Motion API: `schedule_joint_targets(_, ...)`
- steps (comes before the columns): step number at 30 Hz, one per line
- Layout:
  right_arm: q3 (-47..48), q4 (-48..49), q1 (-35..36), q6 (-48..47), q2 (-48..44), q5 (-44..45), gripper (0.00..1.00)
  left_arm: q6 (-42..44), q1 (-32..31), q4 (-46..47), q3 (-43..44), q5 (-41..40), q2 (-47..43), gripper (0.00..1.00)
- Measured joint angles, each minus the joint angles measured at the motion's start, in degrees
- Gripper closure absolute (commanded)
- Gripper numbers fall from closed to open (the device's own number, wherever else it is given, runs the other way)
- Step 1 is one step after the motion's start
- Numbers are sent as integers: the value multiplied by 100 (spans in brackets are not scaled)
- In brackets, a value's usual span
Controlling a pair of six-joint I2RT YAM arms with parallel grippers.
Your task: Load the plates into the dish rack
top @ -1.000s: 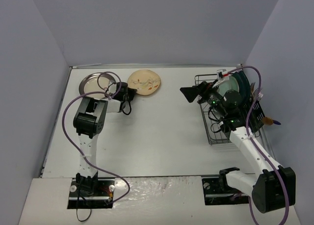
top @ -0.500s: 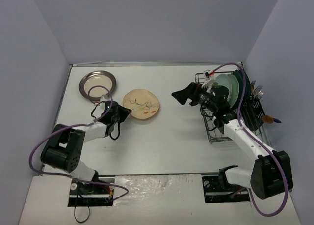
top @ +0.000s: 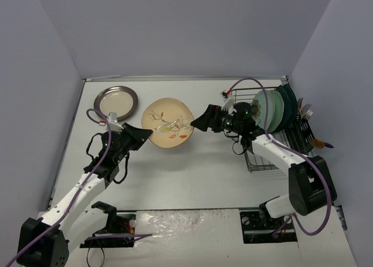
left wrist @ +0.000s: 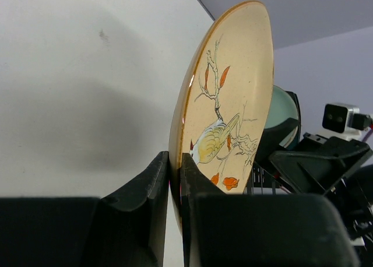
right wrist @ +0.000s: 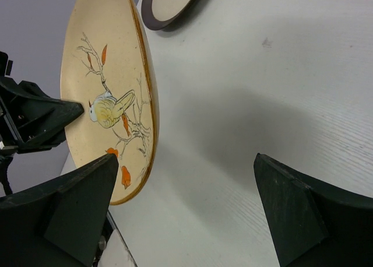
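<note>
So, mid-handover: left hand [top: 144, 133] clamped on the cream floral plate [top: 169, 123] rim, held on edge off the bench [top: 192, 179], right hand [top: 197, 122] spread at the far rim; next it must close there, then carry to the dish rack [top: 260, 160].

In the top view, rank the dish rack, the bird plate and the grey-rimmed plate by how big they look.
1. dish rack
2. bird plate, held up nearer the camera, so its lead is unsure
3. grey-rimmed plate

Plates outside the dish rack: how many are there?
2. The grey-rimmed plate lies on the table, far left; the cream bird plate is held by the left tool. None seems hidden.
</note>
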Motion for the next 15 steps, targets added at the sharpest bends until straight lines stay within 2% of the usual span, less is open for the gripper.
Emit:
schedule_joint_targets(9, 351, 138, 448, -3, 277, -358, 3, 68, -9, -439, -1, 350, -203, 100)
schedule_joint_targets(15, 404, 238, 662, -1, 479, -388, 11, 70, -9, -474, -1, 426, -223, 100)
